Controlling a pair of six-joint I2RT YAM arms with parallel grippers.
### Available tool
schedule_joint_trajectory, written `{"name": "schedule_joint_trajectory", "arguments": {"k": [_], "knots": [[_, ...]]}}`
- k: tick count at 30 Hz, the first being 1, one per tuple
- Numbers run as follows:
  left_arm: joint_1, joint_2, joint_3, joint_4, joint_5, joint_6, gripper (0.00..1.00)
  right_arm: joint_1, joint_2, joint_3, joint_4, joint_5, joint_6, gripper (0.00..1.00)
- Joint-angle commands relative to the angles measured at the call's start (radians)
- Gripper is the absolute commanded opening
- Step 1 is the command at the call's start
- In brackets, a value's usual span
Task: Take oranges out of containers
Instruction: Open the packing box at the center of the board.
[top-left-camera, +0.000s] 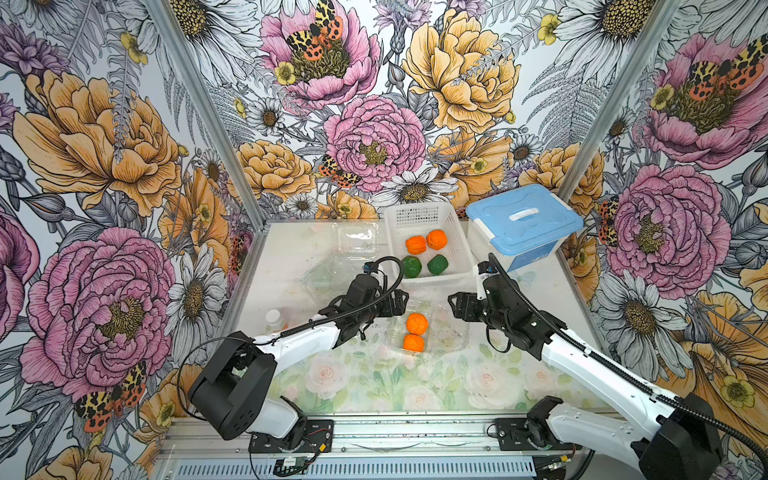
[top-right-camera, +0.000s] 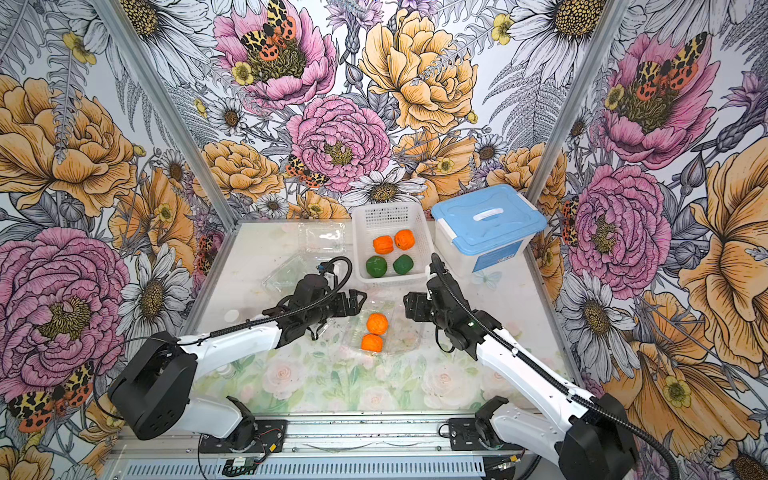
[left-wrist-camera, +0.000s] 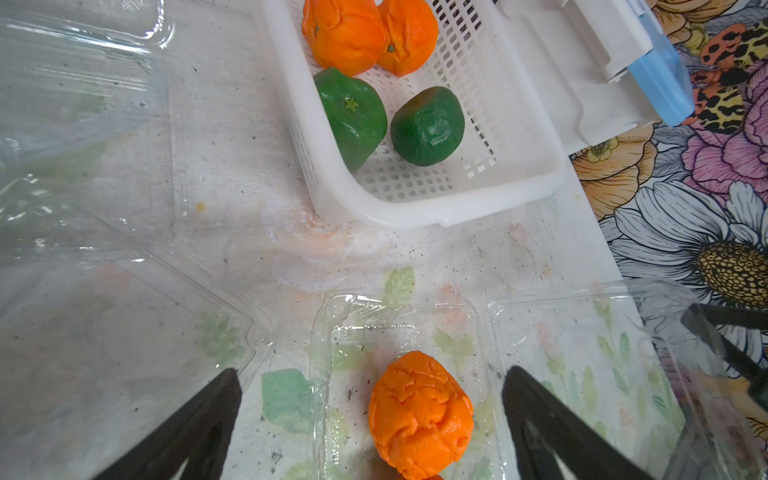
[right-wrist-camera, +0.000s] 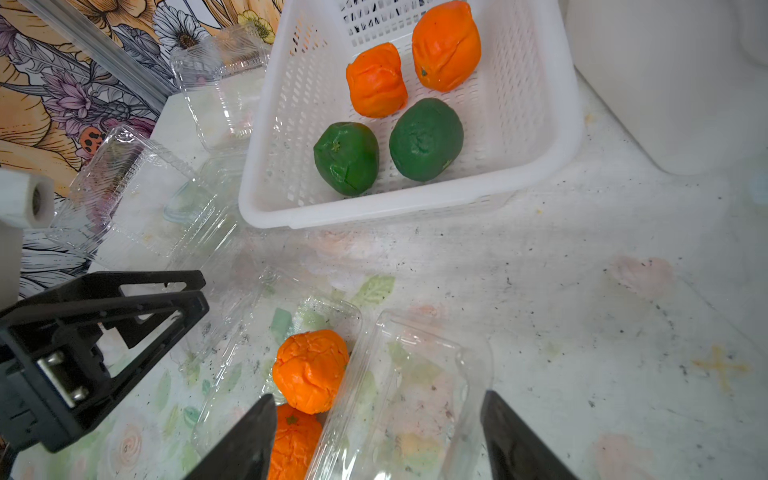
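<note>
Both top views: open clamshell (top-left-camera: 451, 334) sits mid-frame on the table (top-left-camera: 332, 386), with its lid flapped out flat to the right of its tray. Two oranges (top-left-camera: 417, 323) lie in the tray, touching, one behind the other, not yet out. Left gripper (top-left-camera: 398, 302) hangs just left of the tray's far end, fingers spread wide and holding nothing. Its wrist view shows the far orange between the fingers, no contact visible. Right gripper (top-left-camera: 457, 306) hangs over the lid's far end, fingers also apart, nothing clamped. Its wrist view shows the lid lying between them. White perforated basket (top-left-camera: 415, 216) is above centre, just behind the clamshell. It holds two more orange fruits (top-left-camera: 416, 244) at its back and two green fruits (top-left-camera: 411, 266) at its front. Two empty clamshells (top-left-camera: 357, 237) lie left of the basket, one behind the other. White tub with blue lid (top-left-camera: 523, 224) is right of the basket, very close; can't tell if they touch.
</note>
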Motion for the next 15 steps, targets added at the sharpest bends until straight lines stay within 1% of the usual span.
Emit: {"name": "schedule_joint_trajectory", "arguments": {"k": [1, 3, 6, 8, 10, 12, 15], "knots": [[0.011, -0.044, -0.058, 0.087, -0.002, 0.032, 0.99, -0.002, -0.024, 0.063, -0.082, 0.089, -0.059, 0.77], [0.013, -0.055, -0.084, 0.115, -0.002, 0.049, 0.99, -0.002, -0.042, 0.087, -0.137, 0.153, -0.076, 0.78], [0.019, -0.068, -0.109, 0.134, 0.001, 0.075, 0.99, -0.002, -0.067, 0.1, -0.172, 0.183, -0.089, 0.79], [0.024, -0.08, -0.13, 0.165, 0.016, 0.09, 0.99, -0.002, -0.077, 0.099, -0.169, 0.164, -0.081, 0.79], [0.028, -0.094, -0.155, 0.199, 0.024, 0.099, 0.99, 0.002, -0.07, 0.103, -0.162, 0.117, -0.064, 0.79], [0.029, -0.114, -0.183, 0.236, 0.028, 0.107, 0.99, 0.026, -0.047, 0.106, -0.14, 0.078, -0.058, 0.79], [0.03, -0.141, -0.234, 0.303, 0.036, 0.11, 0.99, 0.084, 0.012, 0.122, -0.12, 0.079, -0.036, 0.79]]}}
